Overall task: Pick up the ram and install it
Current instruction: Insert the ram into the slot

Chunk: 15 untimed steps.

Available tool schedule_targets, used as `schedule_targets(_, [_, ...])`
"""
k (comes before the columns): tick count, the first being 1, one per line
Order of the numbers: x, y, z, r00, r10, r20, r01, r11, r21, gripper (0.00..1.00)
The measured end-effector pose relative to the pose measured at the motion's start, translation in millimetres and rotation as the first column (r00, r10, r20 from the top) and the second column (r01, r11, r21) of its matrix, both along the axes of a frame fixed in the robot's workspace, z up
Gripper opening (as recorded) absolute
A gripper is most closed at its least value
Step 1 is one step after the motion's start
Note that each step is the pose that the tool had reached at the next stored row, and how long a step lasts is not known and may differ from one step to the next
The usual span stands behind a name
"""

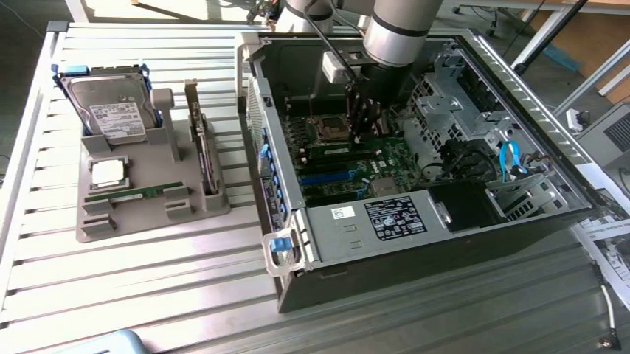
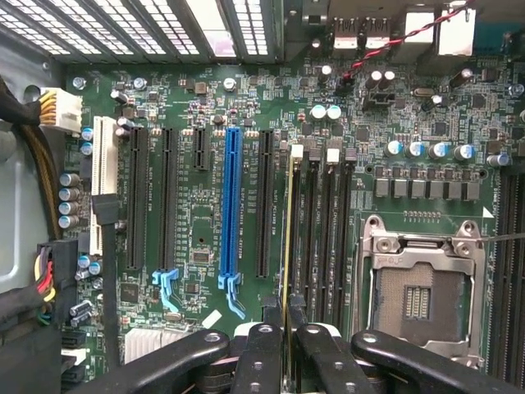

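Observation:
The ram (image 2: 289, 238) appears edge-on as a thin green-yellow strip in the wrist view. It stands in line with the memory slot (image 2: 297, 215) closest to the long black and blue expansion slots. My gripper (image 2: 287, 341) is shut on the ram's near end, one black finger (image 2: 261, 355) on each side. I cannot tell whether the stick is pressed fully into the slot. In the exterior view my gripper (image 1: 361, 122) reaches down into the open computer case (image 1: 295, 243), just over the motherboard (image 1: 374, 166) beside the CPU socket (image 1: 328, 130).
A grey tray (image 1: 147, 166) at the exterior view's left holds a hard drive (image 1: 111, 103), a silver CPU chip (image 1: 106, 173), an upright expansion card (image 1: 202, 140) and another green stick (image 1: 133, 194). The blue slot (image 2: 230, 205), empty CPU socket (image 2: 418, 300) and cable bundles (image 2: 33, 279) surround the gripper.

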State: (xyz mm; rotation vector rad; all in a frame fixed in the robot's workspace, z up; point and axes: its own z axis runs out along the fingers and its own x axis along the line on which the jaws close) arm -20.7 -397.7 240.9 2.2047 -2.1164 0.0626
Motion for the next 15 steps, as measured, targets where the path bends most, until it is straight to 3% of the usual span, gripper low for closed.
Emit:
schedule_targets(12, [0.0,1.2,-4.0,1.0000,0.000,-0.0001,0.000,1.0000,0.0012,0.14])
schedule_targets(15, [0.6,4.2,-5.1,1.0000,0.000,-0.0001,0.000,1.0000,0.0011,0.14])
